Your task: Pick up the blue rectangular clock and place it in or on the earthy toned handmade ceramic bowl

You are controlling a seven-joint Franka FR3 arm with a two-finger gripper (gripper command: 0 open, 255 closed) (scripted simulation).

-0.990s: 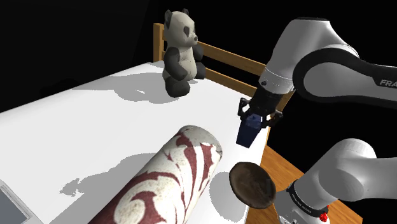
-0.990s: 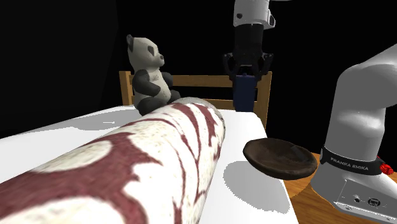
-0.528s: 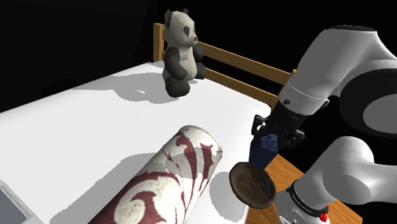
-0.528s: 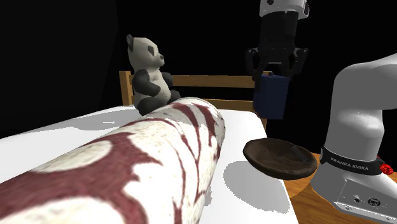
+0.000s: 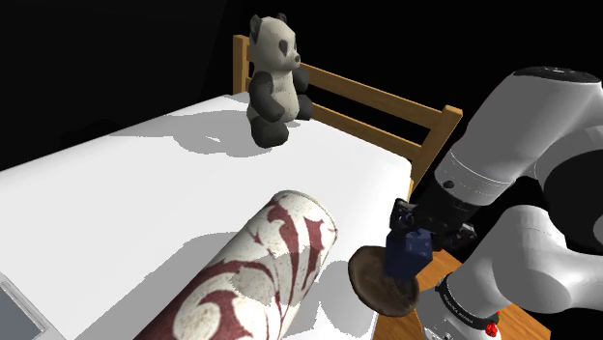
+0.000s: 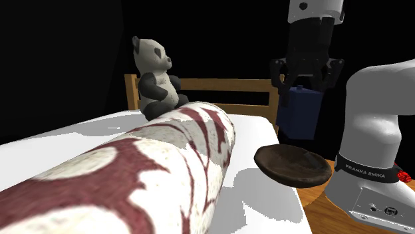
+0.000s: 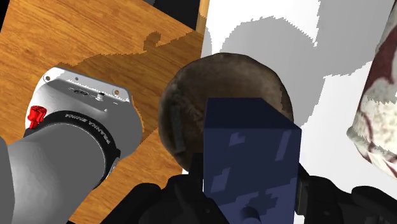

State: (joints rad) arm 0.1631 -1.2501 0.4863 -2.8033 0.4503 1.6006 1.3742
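The dark blue rectangular clock (image 5: pixel 407 253) (image 6: pixel 301 113) (image 7: pixel 249 162) hangs in my black gripper (image 5: pixel 404 232) (image 6: pixel 304 85), whose fingers clasp its sides. It is held just above the dark brown ceramic bowl (image 5: pixel 381 282) (image 6: pixel 293 165) (image 7: pixel 191 95), which sits at the corner of the white bed next to the stand. In the wrist view the clock covers much of the bowl, with brown rim showing around it. A small gap shows between clock and bowl in the second exterior view.
A large white cylinder with dark red markings (image 5: pixel 256 275) (image 6: pixel 133 173) lies on the white bed (image 5: pixel 126 193) close beside the bowl. A panda plush (image 5: pixel 273 79) (image 6: pixel 154 76) sits by the wooden headboard (image 5: pixel 387 101). My stand's base (image 7: pixel 70 140) stands on the wooden floor (image 7: pixel 114 38).
My gripper has carried the clock down and toward the stand, from beside the bed's edge to directly over the bowl, and it now hangs lower.
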